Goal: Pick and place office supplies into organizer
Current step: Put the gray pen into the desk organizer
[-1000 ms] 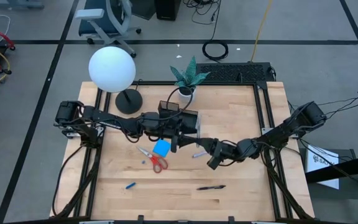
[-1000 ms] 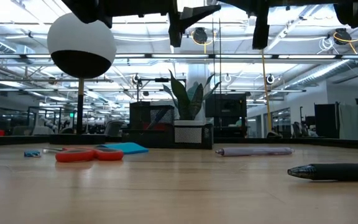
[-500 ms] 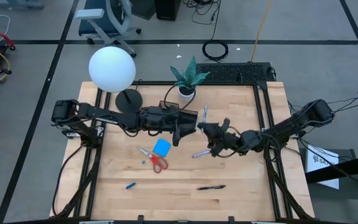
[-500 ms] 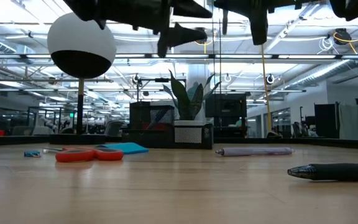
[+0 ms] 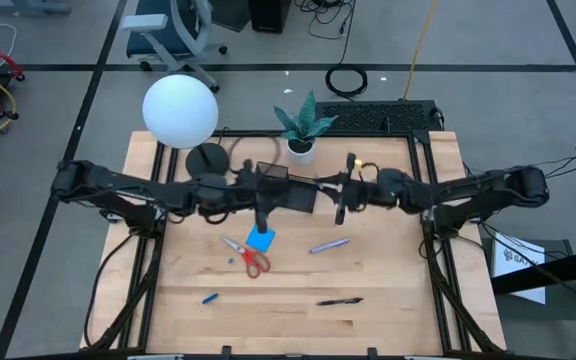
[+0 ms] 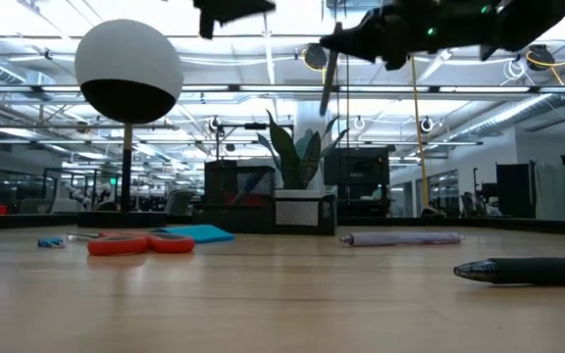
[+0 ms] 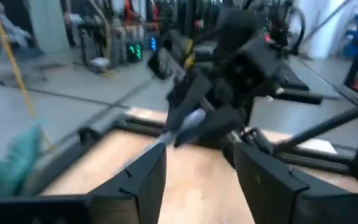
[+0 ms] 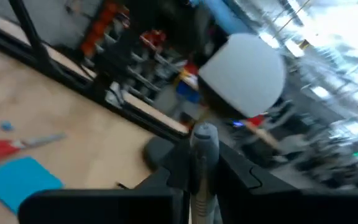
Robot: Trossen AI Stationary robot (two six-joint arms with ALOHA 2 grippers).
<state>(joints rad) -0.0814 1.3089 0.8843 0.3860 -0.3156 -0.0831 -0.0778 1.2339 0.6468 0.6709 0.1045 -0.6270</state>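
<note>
High view: the right gripper (image 5: pixel 340 199) has moved level from the table's middle to sit at 3 o'clock of the organizer (image 5: pixel 290 190), jaws closed on a pen (image 5: pixel 339 198); a second ago it was already high and closed, another pen still lying at centre (image 5: pixel 329 244). The left gripper (image 5: pixel 260 212) has pulled back to the organizer's 7 o'clock, over the note pad (image 5: pixel 260 238); scissors (image 5: pixel 245 255), black pen (image 5: pixel 339 300) and blue piece (image 5: pixel 209 297) remain loose. Low view: the held pen (image 6: pixel 330 78) hangs nearly upright, high above the table. Left wrist view: our left fingers (image 7: pixel 143 177) stand apart, empty, facing the right gripper. Right wrist view: the pen (image 8: pixel 202 163) sits clamped between the fingers. We judge the pick done; lowering into the upright compartment is next.
</note>
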